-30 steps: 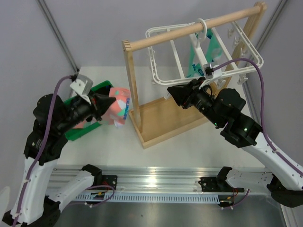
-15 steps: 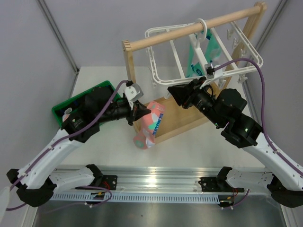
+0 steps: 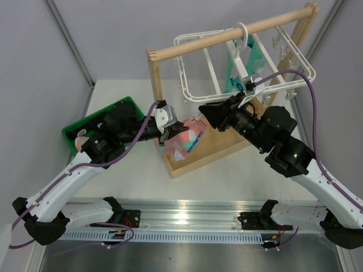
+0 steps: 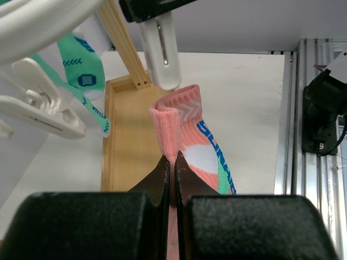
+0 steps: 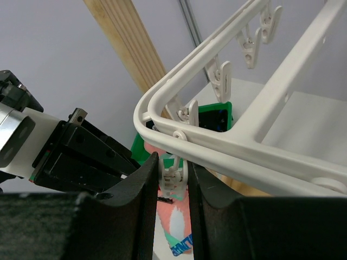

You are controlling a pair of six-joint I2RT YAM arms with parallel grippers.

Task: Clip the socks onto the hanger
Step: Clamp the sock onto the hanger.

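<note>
Swinging across from the green bin [image 3: 115, 106] over the past second, the left gripper [image 3: 169, 128] has brought a salmon-pink sock [image 3: 186, 140] down under the hanger [image 3: 195, 97], while the right arm has barely shifted. The left gripper's jaws are pressed tight on the sock's folded cuff edge, and the left wrist view shows the ribbed cuff [image 4: 172, 127] standing up between the fingertips of the gripper [image 4: 171, 162]. The rest of the sock hangs away beneath the hanger, with blue lettering and a green patch showing.

At the hanger's near-left corner, the right gripper [image 3: 202, 108] is closed narrowly on one dangling white clip [image 5: 173, 180]. From the right wrist, the clip sits squeezed between the two dark fingers of the gripper [image 5: 172, 169], just under the hanger's curved rim [image 5: 162, 122]. In the left wrist view the clip's [image 4: 162, 51] lower end hangs just above the sock's cuff, and whether they touch cannot be told.

Teal-green socks [image 3: 236, 72] hang from the hanger's far side. The hanger itself hooks over the rod of the wooden rack [image 3: 215, 37].
</note>
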